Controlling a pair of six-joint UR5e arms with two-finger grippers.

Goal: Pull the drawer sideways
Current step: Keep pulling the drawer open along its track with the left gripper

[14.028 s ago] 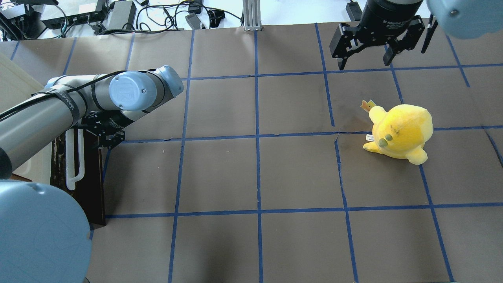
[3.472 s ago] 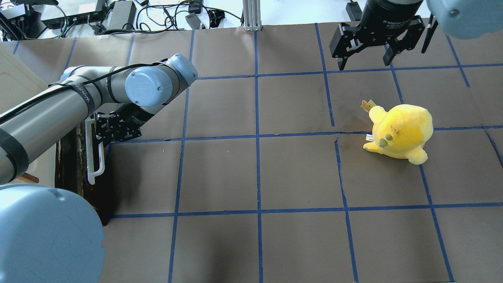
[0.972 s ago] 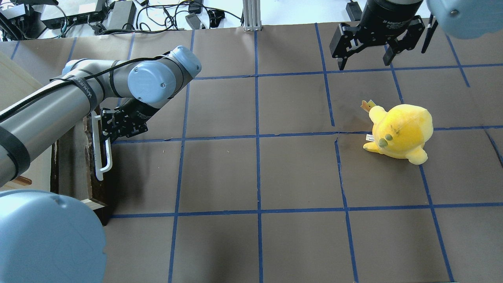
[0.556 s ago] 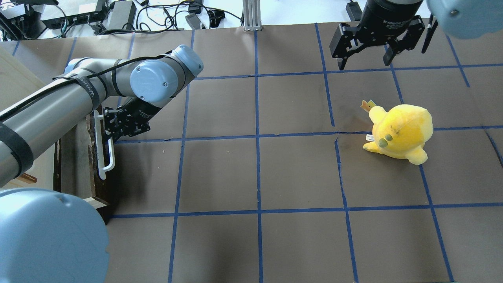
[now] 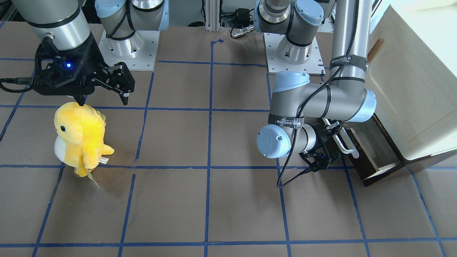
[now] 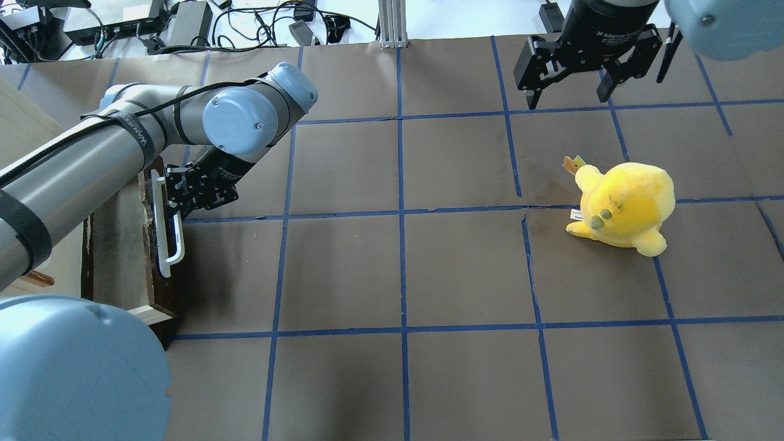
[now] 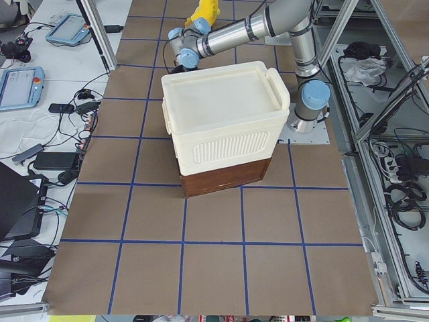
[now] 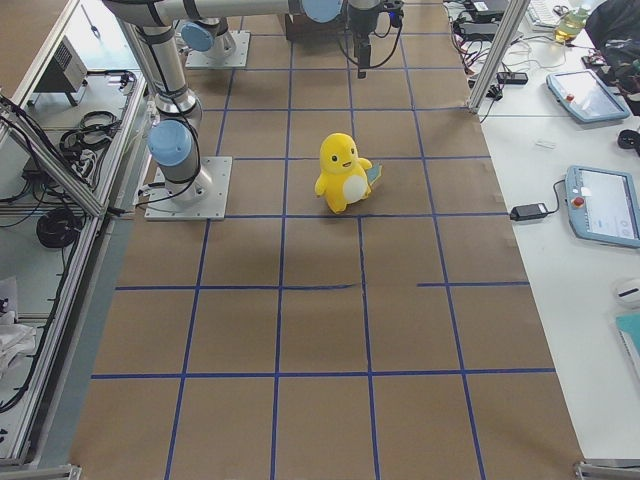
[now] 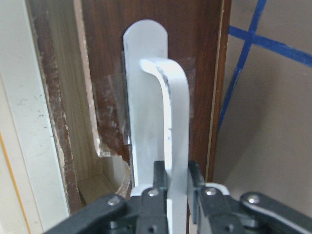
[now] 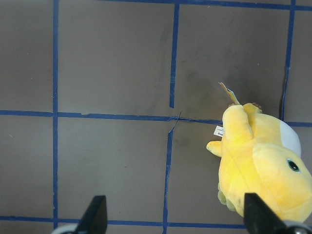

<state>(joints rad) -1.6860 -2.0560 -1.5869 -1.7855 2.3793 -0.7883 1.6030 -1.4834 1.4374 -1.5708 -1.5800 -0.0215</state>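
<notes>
The dark brown drawer [image 6: 116, 245] stands partly pulled out from under the cream cabinet [image 5: 410, 89], with its pale wood inside showing. My left gripper [image 9: 176, 187] is shut on the drawer's white bar handle [image 9: 165, 112], near one end of the bar. In the overhead view the left gripper [image 6: 176, 209] sits at the far end of the handle [image 6: 164, 236]. From the front, the drawer [image 5: 369, 150] lies at the right. My right gripper [image 6: 568, 98] hangs open and empty at the far right, well away from the drawer.
A yellow plush toy [image 6: 621, 205] stands on the brown paper table just below the right gripper [image 5: 103, 101]. Blue tape lines grid the tabletop. The cream cabinet [image 7: 228, 127] fills the table's left end. Cables and power supplies [image 6: 141, 24] lie beyond the far edge.
The left gripper has moved to the right in the overhead view with the handle in it, and the drawer has slid further out of the cabinet. The right arm and plush toy have not moved.
</notes>
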